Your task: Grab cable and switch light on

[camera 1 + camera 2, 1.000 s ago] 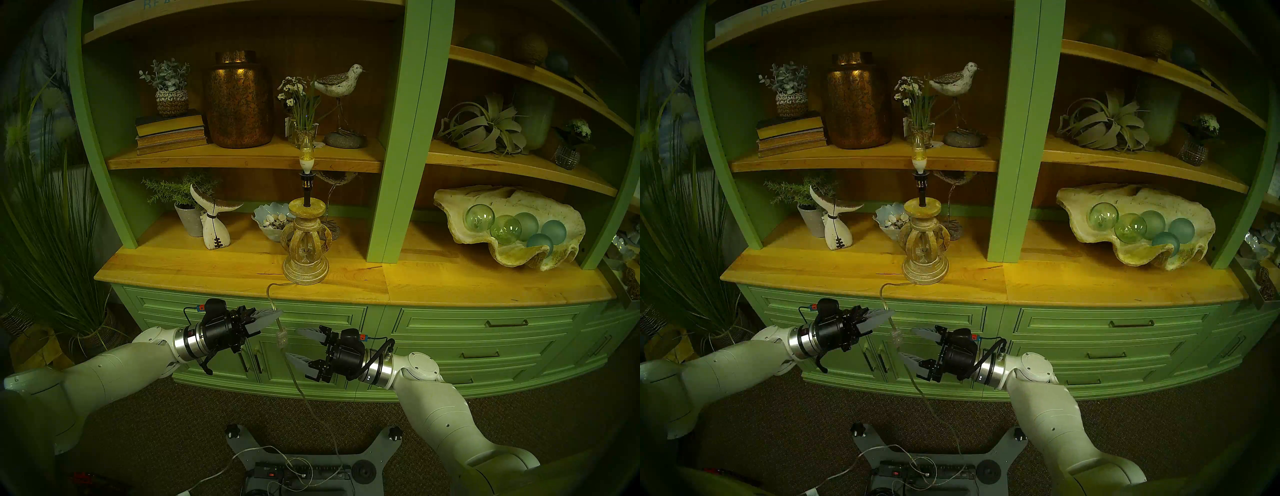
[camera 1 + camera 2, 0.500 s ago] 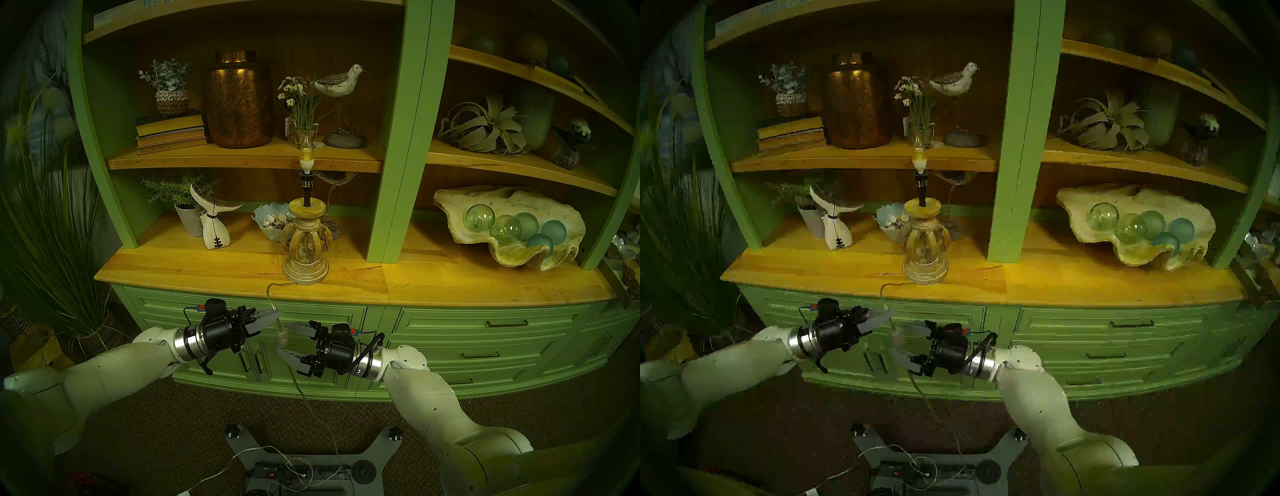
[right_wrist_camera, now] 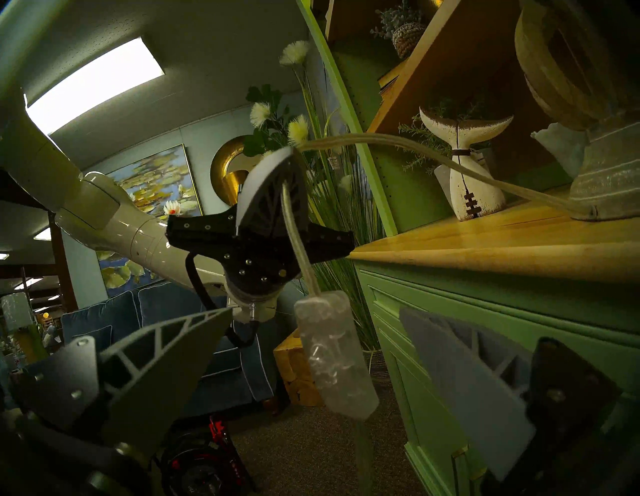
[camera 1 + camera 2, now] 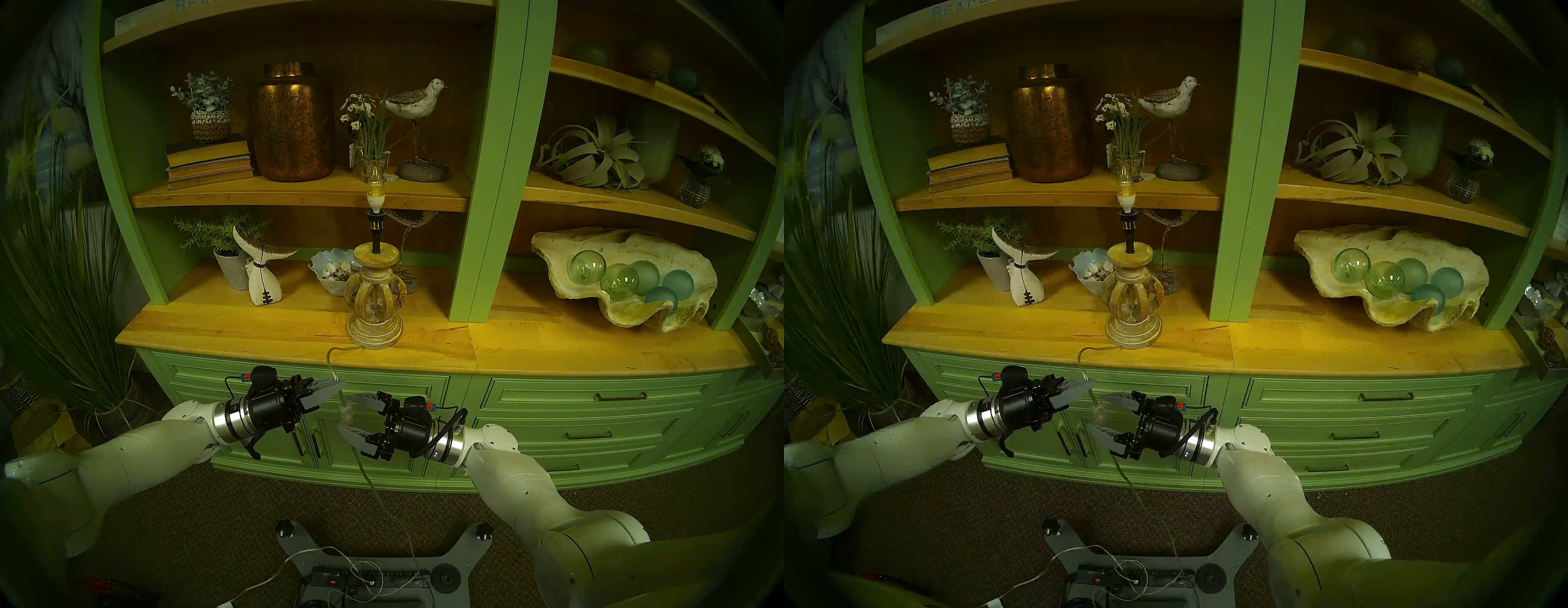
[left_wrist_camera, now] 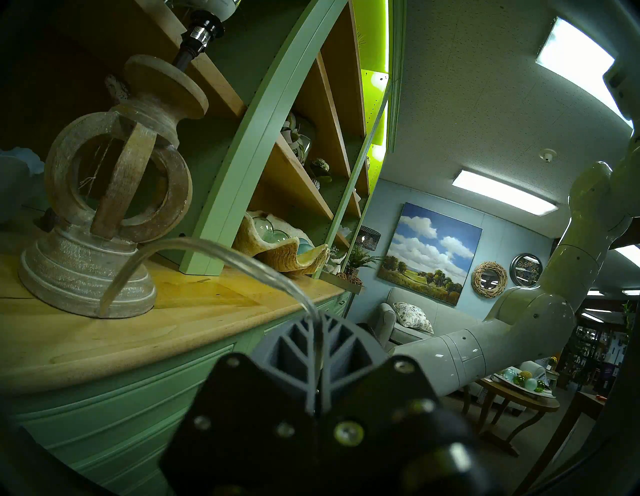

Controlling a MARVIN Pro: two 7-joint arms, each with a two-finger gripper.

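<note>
In front of the bench [image 4: 254, 339], our left tool [image 4: 339, 384] pinches the cable [image 4: 335, 373]; right tool [image 4: 345, 414], spread, brackets its switch [image 4: 344, 414].

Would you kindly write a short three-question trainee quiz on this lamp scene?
1. True or false: the left claw is shut on the cable.
2. Which lies between the open right claw's fingers? A) bulb B) switch block C) power strip
3. Fill in: the lamp base stands on the wooden ____.

Key: 1 true; 2 B, the switch block; 3 counter.
</note>
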